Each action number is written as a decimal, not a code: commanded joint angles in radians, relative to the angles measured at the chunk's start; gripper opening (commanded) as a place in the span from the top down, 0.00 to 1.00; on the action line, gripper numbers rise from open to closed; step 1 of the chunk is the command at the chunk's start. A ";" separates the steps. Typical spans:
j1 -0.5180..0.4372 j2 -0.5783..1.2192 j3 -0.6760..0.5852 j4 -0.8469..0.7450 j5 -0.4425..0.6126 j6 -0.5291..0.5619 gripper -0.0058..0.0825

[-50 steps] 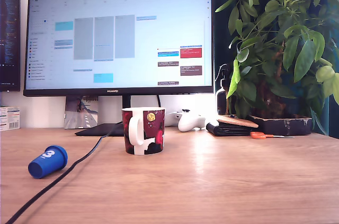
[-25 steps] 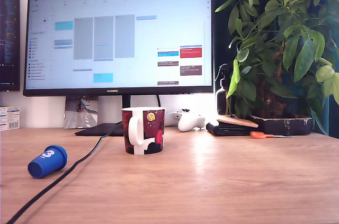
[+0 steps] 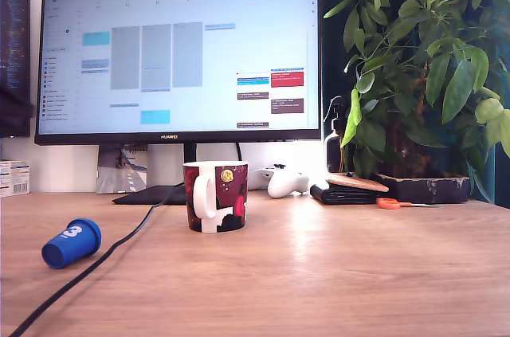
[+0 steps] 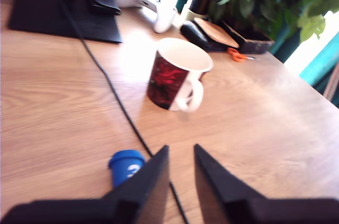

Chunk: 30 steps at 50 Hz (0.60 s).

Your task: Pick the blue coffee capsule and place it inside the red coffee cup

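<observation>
The blue coffee capsule (image 3: 72,243) lies on its side on the wooden desk at the exterior view's left, its white "3" showing. In the wrist view the capsule (image 4: 126,166) sits just beside one black finger. The red coffee cup (image 3: 215,196), dark red with a white handle and white inside, stands upright mid-desk and is empty in the wrist view (image 4: 177,75). My gripper (image 4: 180,149) hovers above the desk near the capsule. Its fingers are a narrow gap apart with nothing between them. In the exterior view only a dark blur at the left edge hints at the arm.
A black cable (image 3: 103,253) runs across the desk between capsule and cup, passing under my gripper (image 4: 114,97). Behind stand a monitor (image 3: 179,50), a white game controller (image 3: 285,182), a black wallet (image 3: 347,191), orange scissors (image 3: 390,203) and a potted plant (image 3: 422,74).
Capsule and cup have not moved. A dark blur now shows at the exterior view's left edge, in front of the second screen.
</observation>
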 commanded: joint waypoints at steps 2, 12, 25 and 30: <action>-0.031 0.078 0.027 0.010 -0.031 0.012 0.03; -0.086 0.269 0.100 0.006 -0.178 0.074 0.03; -0.118 0.502 0.180 0.035 -0.245 0.138 0.04; -0.121 0.583 0.196 0.058 -0.270 0.139 0.04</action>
